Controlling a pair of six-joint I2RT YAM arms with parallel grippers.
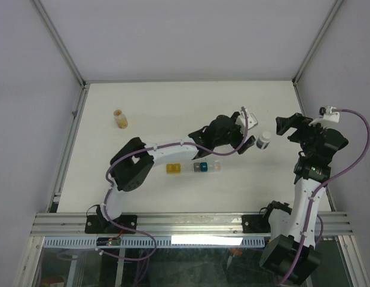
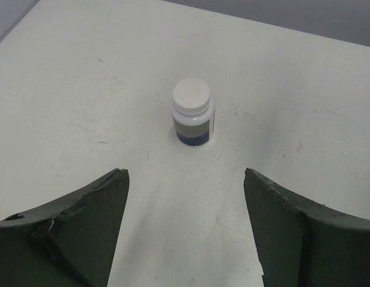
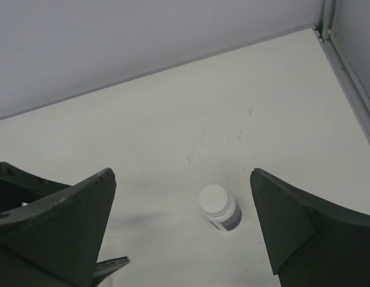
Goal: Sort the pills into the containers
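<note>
While the strip of containers [image 1: 193, 167] lies nearest my bases on the tabletop [image 1: 173, 101], my left hand [image 2: 185, 173] reaches beyond it, spread open and empty, just short of the upright white-capped pill bottle [image 2: 192, 113]. My right hand [image 3: 183, 173] hovers above it, wide open and empty. I judge the bottle light, stiff and smooth, so I would grip its body below the cap.

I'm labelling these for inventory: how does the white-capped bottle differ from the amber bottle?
The white-capped bottle has an opaque white lid and a pale body with a dark band; the amber bottle is translucent orange-brown. The white-capped bottle stands toward the right, the amber bottle alone at far left. Both are small, upright and unheld.
</note>
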